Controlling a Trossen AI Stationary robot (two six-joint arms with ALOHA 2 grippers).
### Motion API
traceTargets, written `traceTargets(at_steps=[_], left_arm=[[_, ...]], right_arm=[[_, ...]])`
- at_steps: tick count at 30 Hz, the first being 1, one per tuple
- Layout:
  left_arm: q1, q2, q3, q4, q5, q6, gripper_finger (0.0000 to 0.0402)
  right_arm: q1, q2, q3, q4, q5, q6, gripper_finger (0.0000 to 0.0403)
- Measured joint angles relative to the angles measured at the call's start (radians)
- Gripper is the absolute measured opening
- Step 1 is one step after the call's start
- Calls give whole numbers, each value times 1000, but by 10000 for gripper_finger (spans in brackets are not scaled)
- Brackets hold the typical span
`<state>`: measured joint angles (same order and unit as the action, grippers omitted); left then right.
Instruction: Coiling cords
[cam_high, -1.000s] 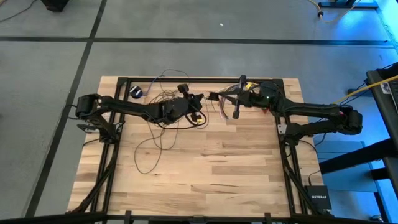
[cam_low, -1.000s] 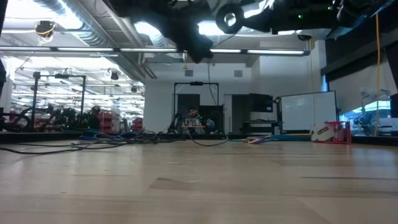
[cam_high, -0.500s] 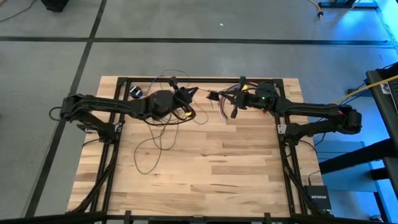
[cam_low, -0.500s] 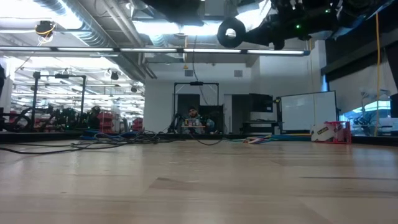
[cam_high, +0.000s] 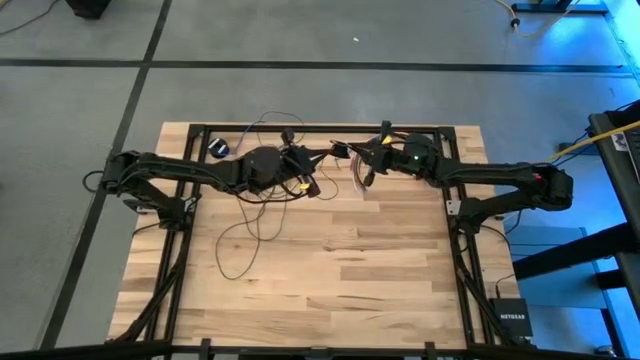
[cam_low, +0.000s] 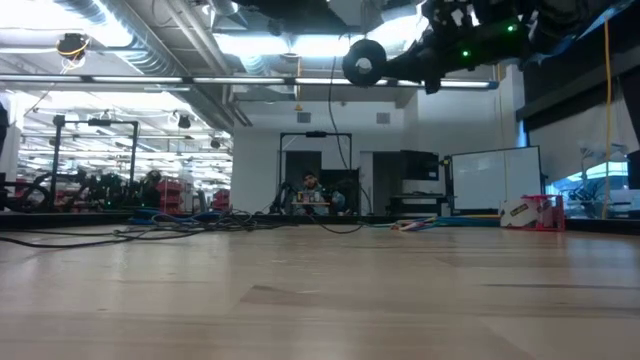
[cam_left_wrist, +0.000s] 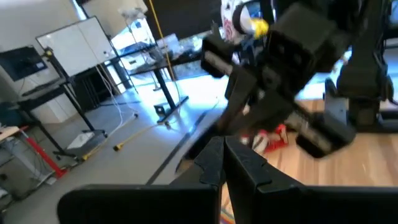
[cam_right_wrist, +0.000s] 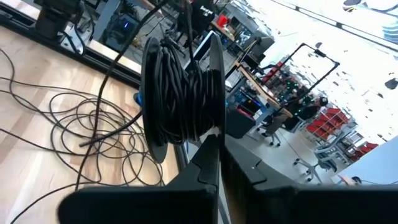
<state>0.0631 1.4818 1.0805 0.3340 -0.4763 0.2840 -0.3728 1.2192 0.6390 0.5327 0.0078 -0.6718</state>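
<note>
Reaching inward over table's far edge, both arms raised; right gripper (cam_right_wrist: 214, 146) pinched on spool (cam_right_wrist: 181, 99) of cords (cam_high: 250, 225); left gripper (cam_left_wrist: 224, 163) fingers together, holding nothing visible.

My two arms are dark, almost black, made of slim links and thick round joints. My right arm (cam_high: 480, 180) has a small green light near the wrist. My fingers (cam_left_wrist: 239, 171) are flat, black and blocky.
</note>
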Motion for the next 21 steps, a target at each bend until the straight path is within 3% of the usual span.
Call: traceTargets(at_steps=[9, 16, 21], left_arm=[[-3, 104, 0, 161, 2, -18, 6], [-3, 188, 1, 340, 3, 12, 6], [-1, 228, 1, 375, 7, 65, 6]], right_arm=[[0, 90, 76, 1, 0, 66, 10], [-1, 96, 95, -2, 8, 140, 10], [-1, 97, 101, 5, -2, 159, 10]])
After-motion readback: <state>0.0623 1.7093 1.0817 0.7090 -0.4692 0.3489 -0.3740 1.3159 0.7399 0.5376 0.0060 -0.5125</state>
